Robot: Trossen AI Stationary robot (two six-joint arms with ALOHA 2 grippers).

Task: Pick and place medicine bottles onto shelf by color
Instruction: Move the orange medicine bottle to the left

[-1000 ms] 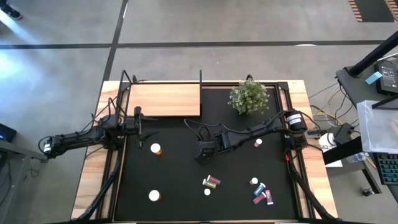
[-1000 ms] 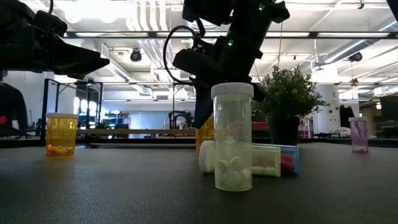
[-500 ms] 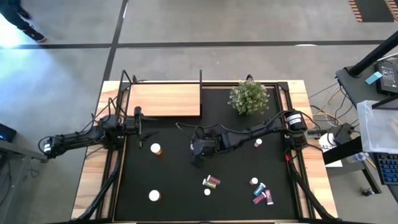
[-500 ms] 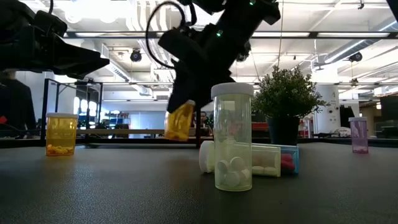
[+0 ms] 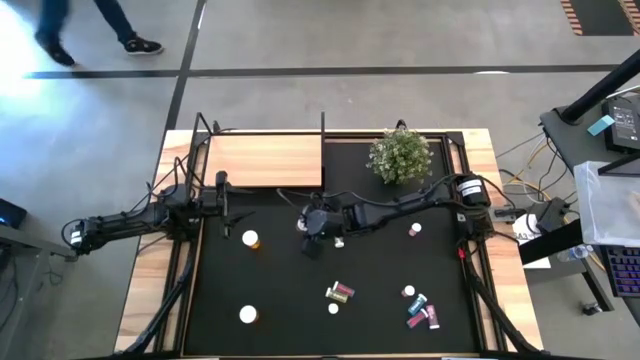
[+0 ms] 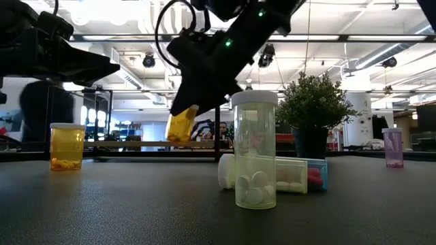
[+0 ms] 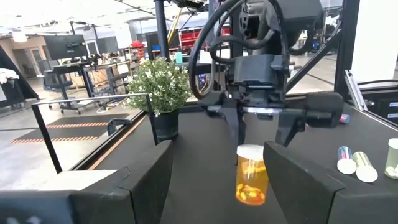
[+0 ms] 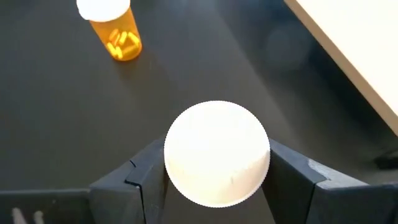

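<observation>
- The right end effector (image 5: 313,222) pinches an orange bottle (image 6: 180,126) by its white cap end; the right wrist view shows the cap (image 8: 217,162) squeezed between the two fingers (image 8: 147,174), and the low view shows the bottle hanging clear of the dark surface (image 5: 280,290), its long axis close to upright with a slight tilt.
- The relation that counts for the coming move, as I judge it: the shelf (image 5: 265,160) lies just beyond and to the left of the right end effector, near but not yet beneath it (in the right wrist view the board's pale edge (image 8: 354,56) crosses one corner, off to the side of the held bottle).
- Another orange bottle (image 5: 250,239) stands upright on the surface between the two end effectors, near the carried one and apart from it.
- The left end effector (image 5: 224,195) waits with fingers spread and nothing between them, at the shelf's front left edge; it sits nearer the shelf than the right one does, but the right one has the bottle.
- Farther away on the right arm's side, a cluster of pink and teal bottles (image 5: 420,308) lies on the surface, well apart from the shelf, with the plant (image 5: 400,155) beside the shelf's right end.
</observation>
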